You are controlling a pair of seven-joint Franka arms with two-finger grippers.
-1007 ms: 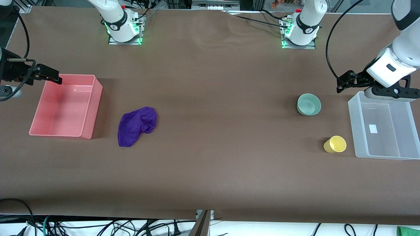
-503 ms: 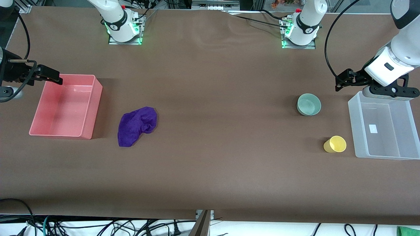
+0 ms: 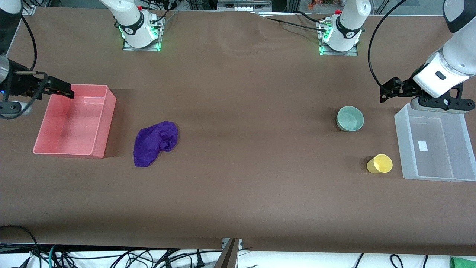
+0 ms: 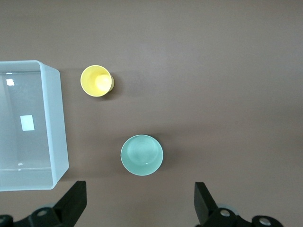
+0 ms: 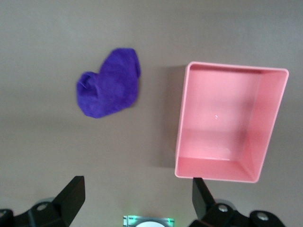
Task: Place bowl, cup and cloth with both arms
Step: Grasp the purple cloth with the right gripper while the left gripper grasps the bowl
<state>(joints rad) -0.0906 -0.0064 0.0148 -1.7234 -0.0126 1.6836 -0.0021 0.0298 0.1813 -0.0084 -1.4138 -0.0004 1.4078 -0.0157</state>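
Clear bin (image 3: 435, 147) cropped at frame edge; right arm (image 3: 7, 74) partly cropped

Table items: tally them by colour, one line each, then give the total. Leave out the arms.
Pink: 1, the pink bin
Purple: 1, the cloth
Mint green: 1, the bowl
Yellow: 1, the cup
Clear: 1, the clear bin
Total: 5

Mint bowl (image 3: 350, 118) upright, yellow cup (image 3: 379, 163) nearer the camera — crumpled purple cloth (image 3: 155, 142) well apart.
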